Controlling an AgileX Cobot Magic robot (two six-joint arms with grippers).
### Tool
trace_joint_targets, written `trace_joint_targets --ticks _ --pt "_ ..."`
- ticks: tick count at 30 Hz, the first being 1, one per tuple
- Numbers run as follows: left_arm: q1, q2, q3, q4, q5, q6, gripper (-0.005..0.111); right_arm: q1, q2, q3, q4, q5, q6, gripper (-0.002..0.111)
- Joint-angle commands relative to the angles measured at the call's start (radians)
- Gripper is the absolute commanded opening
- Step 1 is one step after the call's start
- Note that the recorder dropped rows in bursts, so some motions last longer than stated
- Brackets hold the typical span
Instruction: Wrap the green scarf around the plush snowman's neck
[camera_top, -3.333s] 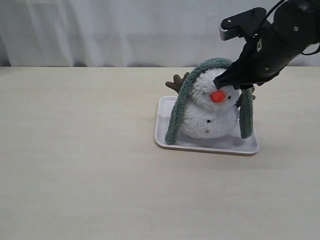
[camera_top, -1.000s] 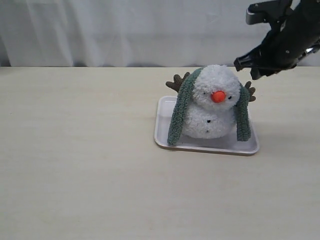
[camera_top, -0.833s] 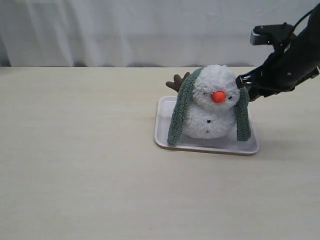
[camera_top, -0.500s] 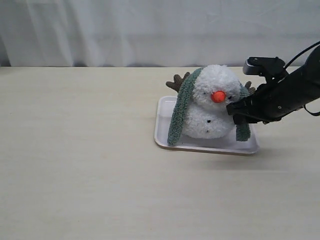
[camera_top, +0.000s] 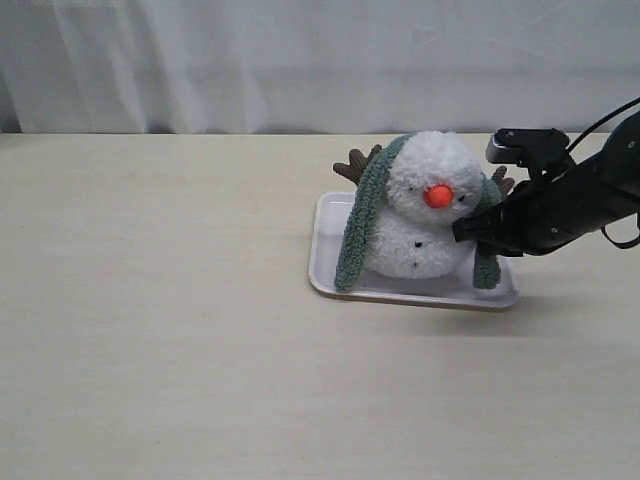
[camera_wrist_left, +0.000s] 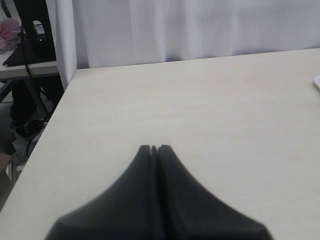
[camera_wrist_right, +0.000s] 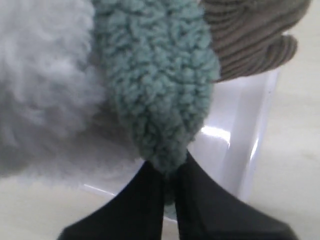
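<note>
- Fuzzy grey-green knitted scarf (camera_wrist_right: 155, 75) end — right gripper (camera_wrist_right: 170, 172) clamped tight on it.
- Jaws of left gripper (camera_wrist_left: 154, 149) pressed together, empty.
- Risk — a hard tug topples the fluffy white plush snowman (camera_top: 420, 215), or the scarf slips free.

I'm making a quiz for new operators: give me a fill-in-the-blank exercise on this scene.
The plush snowman sits in a white ____.
The right gripper is shut on one end of the green ____.
The snowman's nose is ____.
The left gripper, holding nothing, is ____.
Missing: tray, scarf, orange, shut.
</note>
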Motion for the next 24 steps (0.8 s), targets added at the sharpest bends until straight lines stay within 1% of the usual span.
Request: trace_joint_targets --ticks 1,4,9,11,16,24 --pt "-0.001 -0.003 0.004 -0.001 -0.01 -0.002 0.0 -0.005 -0.009 0.003 0.002 0.059 -0.027 0.004" --pt "-0.001 -0.003 0.004 -0.001 -0.01 -0.002 0.0 -0.005 -0.029 0.003 0.045 0.113 -0.078 0.004" --pt "-0.001 -0.003 0.004 -0.001 -0.01 -0.002 0.0 -0.005 -0.065 0.003 0.249 0.179 -0.233 0.004" --pt "-0.001 -0.003 0.004 -0.001 -0.01 -0.002 0.0 -0.005 -0.069 0.003 0.288 0.201 -0.261 0.004" --pt "-0.001 -0.003 0.004 -0.001 -0.01 -0.002 0.0 -0.005 -0.039 0.009 0.288 0.225 -0.261 0.004" --pt "-0.001 -0.003 0.004 -0.001 -0.01 -0.002 0.0 -0.005 0.028 0.02 0.288 0.162 -0.264 0.004"
